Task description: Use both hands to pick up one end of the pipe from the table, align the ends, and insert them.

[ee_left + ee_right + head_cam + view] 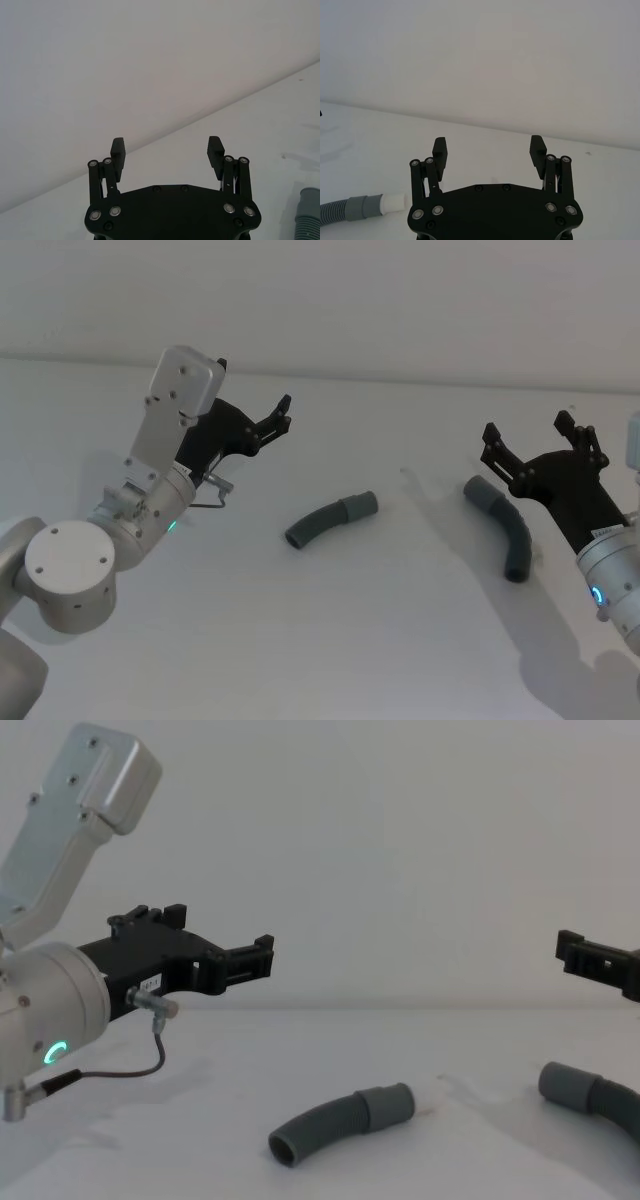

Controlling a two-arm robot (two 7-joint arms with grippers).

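Both tools hang released over the tabletop (400,640) where the hoses lie: the left tool (284,412) well apart from the short curved hose piece (325,523), the right tool (527,430) near the longer piece (508,530). Each should probably drop and clasp close behind its cuff (362,505), so alignment stays controllable.

Noted left gripper (283,413) raised at the left, fingers spread wide, empty, aimed far and rightward; green ring lit on left wrist (150,505). Noted right gripper (527,428) raised at the right, fingers likewise wide apart, empty, aimed far and leftward; blue ring lit on right wrist (615,575).
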